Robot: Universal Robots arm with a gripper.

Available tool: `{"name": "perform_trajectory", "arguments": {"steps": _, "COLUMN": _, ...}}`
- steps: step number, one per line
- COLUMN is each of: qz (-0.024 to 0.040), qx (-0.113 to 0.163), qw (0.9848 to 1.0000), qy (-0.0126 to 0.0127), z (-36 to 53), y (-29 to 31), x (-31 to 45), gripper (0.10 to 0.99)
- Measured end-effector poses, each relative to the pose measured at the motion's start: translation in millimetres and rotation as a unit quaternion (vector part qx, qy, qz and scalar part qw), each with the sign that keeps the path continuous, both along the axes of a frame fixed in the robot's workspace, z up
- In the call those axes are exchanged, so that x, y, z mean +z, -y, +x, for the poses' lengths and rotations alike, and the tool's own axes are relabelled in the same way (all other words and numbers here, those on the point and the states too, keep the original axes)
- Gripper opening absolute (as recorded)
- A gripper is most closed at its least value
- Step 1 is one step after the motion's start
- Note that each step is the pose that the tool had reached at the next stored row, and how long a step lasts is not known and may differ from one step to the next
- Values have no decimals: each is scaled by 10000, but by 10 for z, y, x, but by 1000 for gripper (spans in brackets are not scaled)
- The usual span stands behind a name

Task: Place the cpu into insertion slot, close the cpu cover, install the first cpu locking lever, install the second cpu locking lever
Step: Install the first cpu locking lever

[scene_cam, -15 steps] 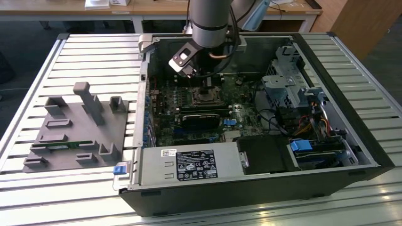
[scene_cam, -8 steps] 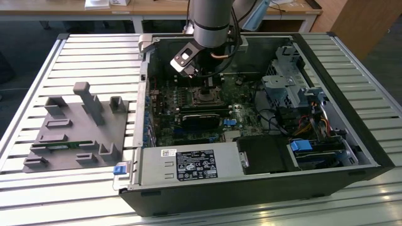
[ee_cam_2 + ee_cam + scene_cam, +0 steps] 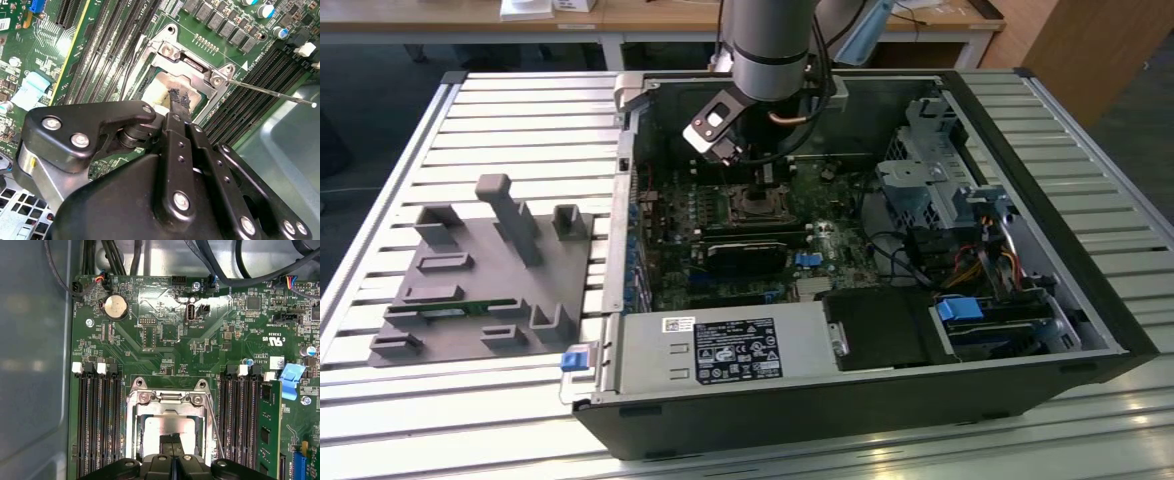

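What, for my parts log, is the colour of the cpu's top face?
The cpu is pale silvery, clearest in the first wrist view.

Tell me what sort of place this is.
Probably a robotics lab or workshop: an opened desktop PC case lies on a slatted metal table, with a grey fixture block beside it and wooden desks behind.

Memory slots (image 3: 97,415) sit in black banks on both sides of the gripper (image 3: 172,442), with a green memory module (image 3: 267,425) seated in one bank. You'll see the coin battery (image 3: 115,306) on the motherboard (image 3: 165,340), further out. The power supply (image 3: 720,350) is well apart from the gripper, inside the case (image 3: 854,420). Farther off, outside the case, a grey fixture tray (image 3: 467,290) lies on the slatted table (image 3: 520,110).
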State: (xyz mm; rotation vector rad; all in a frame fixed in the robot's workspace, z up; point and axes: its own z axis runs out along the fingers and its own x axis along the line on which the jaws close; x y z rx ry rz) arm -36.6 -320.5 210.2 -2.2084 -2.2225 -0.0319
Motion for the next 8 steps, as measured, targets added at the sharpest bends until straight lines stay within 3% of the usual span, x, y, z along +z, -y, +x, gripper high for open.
{"name": "perform_trajectory", "arguments": {"steps": 8, "qz": -1, "qx": 1, "qw": 10000, "qy": 0, "z": 1, "y": 0, "x": 8, "gripper": 106}}
